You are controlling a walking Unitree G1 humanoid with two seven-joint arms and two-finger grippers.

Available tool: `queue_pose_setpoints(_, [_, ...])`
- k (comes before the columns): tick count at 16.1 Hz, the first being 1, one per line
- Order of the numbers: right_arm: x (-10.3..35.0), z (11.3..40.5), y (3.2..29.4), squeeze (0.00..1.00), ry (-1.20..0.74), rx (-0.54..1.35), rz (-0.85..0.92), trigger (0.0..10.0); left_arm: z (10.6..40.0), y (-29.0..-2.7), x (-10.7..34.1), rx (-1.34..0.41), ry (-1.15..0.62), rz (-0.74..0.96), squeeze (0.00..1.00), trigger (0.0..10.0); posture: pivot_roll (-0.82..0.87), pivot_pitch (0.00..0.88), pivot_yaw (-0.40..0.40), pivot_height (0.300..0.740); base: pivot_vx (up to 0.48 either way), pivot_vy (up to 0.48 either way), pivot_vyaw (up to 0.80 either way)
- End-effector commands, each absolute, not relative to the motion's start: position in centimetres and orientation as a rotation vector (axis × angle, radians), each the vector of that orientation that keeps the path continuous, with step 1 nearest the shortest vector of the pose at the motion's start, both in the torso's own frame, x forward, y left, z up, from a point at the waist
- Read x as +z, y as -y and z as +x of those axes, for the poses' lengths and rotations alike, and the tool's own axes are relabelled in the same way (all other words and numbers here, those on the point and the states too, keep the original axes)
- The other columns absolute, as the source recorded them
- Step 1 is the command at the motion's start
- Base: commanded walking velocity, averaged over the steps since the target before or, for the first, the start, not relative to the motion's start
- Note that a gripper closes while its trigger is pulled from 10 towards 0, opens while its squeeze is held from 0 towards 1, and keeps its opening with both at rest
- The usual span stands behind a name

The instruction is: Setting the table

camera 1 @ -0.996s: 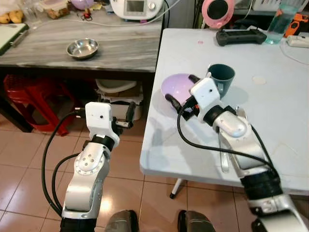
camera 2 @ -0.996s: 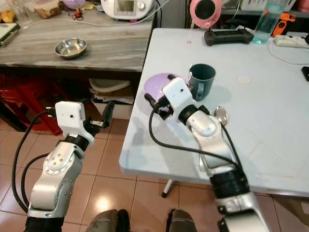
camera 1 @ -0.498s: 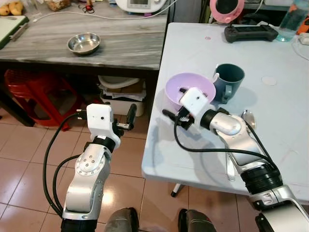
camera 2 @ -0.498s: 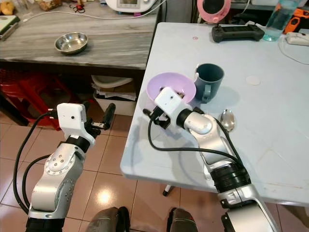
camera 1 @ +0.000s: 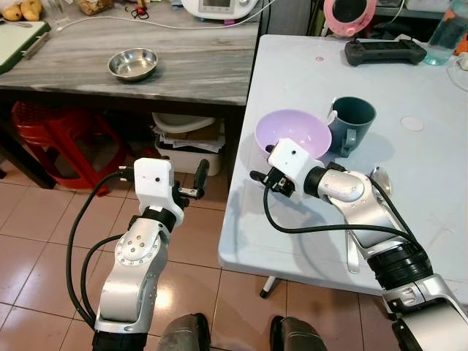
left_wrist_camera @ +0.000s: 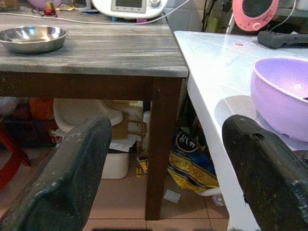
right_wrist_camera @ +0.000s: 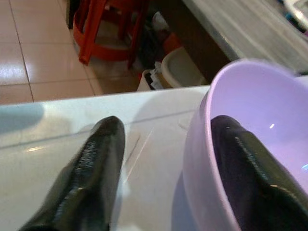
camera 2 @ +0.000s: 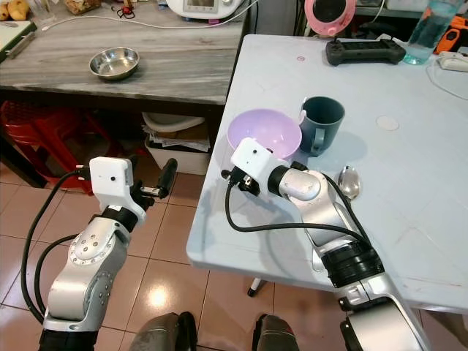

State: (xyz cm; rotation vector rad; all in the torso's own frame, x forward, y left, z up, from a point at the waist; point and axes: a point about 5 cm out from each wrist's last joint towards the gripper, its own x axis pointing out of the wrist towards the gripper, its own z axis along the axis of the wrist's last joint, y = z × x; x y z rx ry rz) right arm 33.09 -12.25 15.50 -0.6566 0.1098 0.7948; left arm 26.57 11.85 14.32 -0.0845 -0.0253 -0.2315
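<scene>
A lilac bowl (camera 1: 292,131) sits upright on the white table (camera 1: 409,212) near its left edge. A dark teal mug (camera 1: 352,124) touches the bowl's right side. To the right lies a metal spoon (camera 1: 376,179), partly under my right arm. My right gripper (right_wrist_camera: 166,124) is open and straddles the bowl's near rim. One finger (right_wrist_camera: 240,159) is inside the bowl. The other finger (right_wrist_camera: 91,168) is outside it, over the tabletop. My left gripper (left_wrist_camera: 168,130) is open and empty, held over the floor left of the table.
A grey wooden side table (camera 1: 190,73) with a steel bowl (camera 1: 132,63) stands to the left, with boxes and a red stool (camera 1: 51,139) beneath it. A black controller (camera 1: 384,50), a pink gadget and a bottle stand at the white table's far end.
The view has shifted. The bowl still stands level. My right gripper has come down at the bowl's near rim. The left arm is unchanged.
</scene>
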Motion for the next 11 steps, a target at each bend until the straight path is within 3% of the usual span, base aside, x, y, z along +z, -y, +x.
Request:
queue_pose_setpoints(1, [15.5, 33.3, 12.5, 0.00, -0.146, 0.805, -0.681, 0.0, 26.3, -11.9, 14.4, -0.239, 0.024, -0.082, 0.00, 10.0, -0.02, 0.134, 0.044, 0.740, 0.000, 0.000, 0.00])
queue_pose_setpoints(11, [15.5, 33.7, 13.9, 0.00, -0.192, 0.762, -0.702, 0.0, 26.4, -12.0, 14.3, -0.269, 0.010, -0.063, 0.00, 10.0, -0.01, 0.104, 0.065, 0.740, 0.000, 0.000, 0.00])
